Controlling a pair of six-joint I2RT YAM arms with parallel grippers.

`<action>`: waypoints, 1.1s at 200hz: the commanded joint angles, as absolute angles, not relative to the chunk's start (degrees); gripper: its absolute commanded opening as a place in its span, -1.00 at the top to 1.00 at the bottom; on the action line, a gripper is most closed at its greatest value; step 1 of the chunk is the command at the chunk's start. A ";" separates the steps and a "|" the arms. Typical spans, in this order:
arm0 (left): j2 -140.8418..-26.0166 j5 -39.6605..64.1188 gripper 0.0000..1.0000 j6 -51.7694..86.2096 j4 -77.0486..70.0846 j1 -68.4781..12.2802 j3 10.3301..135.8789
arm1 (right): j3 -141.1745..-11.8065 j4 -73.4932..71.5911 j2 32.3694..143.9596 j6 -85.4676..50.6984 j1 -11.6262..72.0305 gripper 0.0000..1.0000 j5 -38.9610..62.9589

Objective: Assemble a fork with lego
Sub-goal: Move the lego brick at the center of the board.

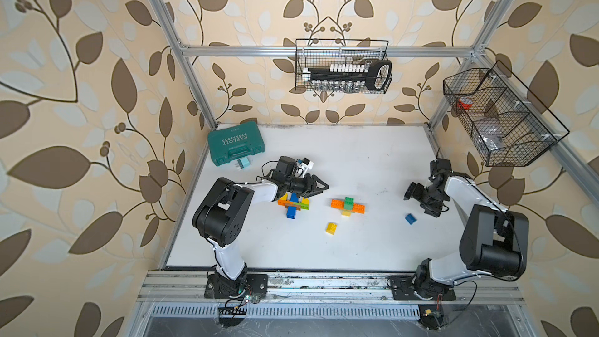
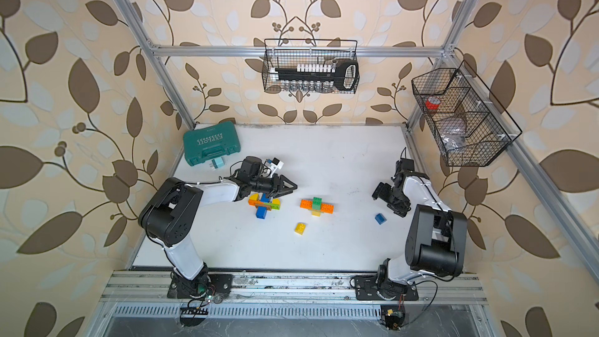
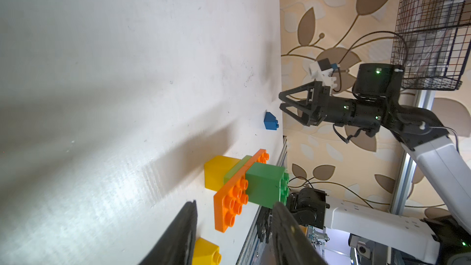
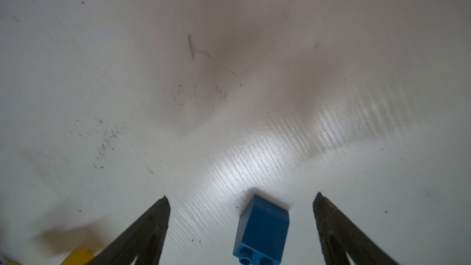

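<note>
My right gripper hangs wide and empty over the blue sloped brick, which sits near the right edge of the table. The brick is light, rigid, glossy plastic, so I'd pinch its flat side walls, not the slope or studs. My left gripper looks parted and empty, though the angle is poor, above the part-built cluster toward the left edge.
</note>
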State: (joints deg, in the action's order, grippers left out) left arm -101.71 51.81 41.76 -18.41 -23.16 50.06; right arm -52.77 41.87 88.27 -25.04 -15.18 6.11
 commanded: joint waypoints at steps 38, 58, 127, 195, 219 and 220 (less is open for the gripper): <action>-102.32 53.61 0.02 42.84 -21.57 -22.50 49.19 | -46.23 37.79 90.01 -31.19 -12.93 -0.80 12.65; -102.39 53.60 0.02 42.88 -21.79 -22.51 49.11 | -44.21 36.70 88.24 -33.39 -10.19 -0.79 12.39; -101.58 53.61 0.03 42.45 -20.92 -22.50 48.98 | -42.87 41.61 82.05 -41.61 -0.94 -0.78 6.37; -100.68 53.70 0.04 43.07 -22.08 -22.50 47.88 | -44.38 43.41 84.26 -31.39 3.73 -0.91 3.73; -100.21 53.70 0.05 43.00 -21.95 -22.50 47.61 | -43.78 43.24 83.93 -34.12 6.07 -0.91 4.49; -100.20 53.70 0.05 42.99 -21.96 -22.50 47.58 | -43.77 43.20 83.89 -34.28 6.11 -0.91 4.53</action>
State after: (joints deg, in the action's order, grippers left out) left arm -101.89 52.36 42.74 -20.43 -23.16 48.05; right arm -44.12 42.41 83.74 -32.99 4.27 4.01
